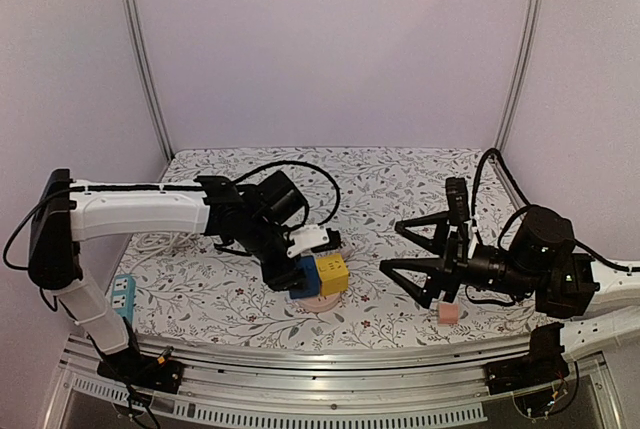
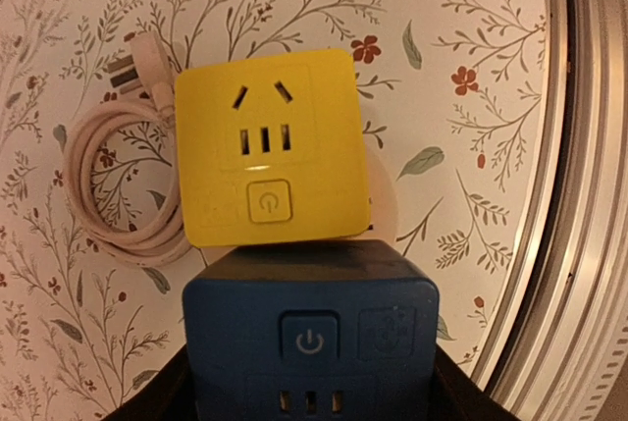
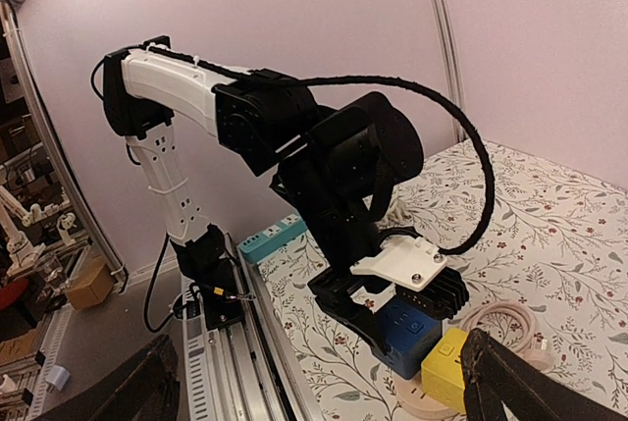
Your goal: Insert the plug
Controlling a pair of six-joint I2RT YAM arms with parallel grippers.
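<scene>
A white plug [image 2: 137,53] lies on the floral cloth at the end of a coiled white cable [image 2: 103,195]. Beside the coil stands a yellow socket cube [image 2: 267,161], its sockets facing up, seen also from above [image 1: 334,272]. A blue socket cube [image 2: 310,342] touches it, and my left gripper [image 2: 310,387] is shut on the blue cube's two sides [image 1: 308,274]. Both cubes stand over a pale pink disc [image 1: 318,300]. My right gripper [image 1: 392,246] hangs open to the right of the cubes, holding nothing; its dark fingertips [image 3: 520,387] frame the right wrist view.
A teal power strip [image 1: 122,294] lies at the table's near left edge [image 3: 275,236]. A small pink block [image 1: 450,313] sits under the right arm. The aluminium rail [image 2: 589,195] runs along the near edge. Cage posts stand at the back corners.
</scene>
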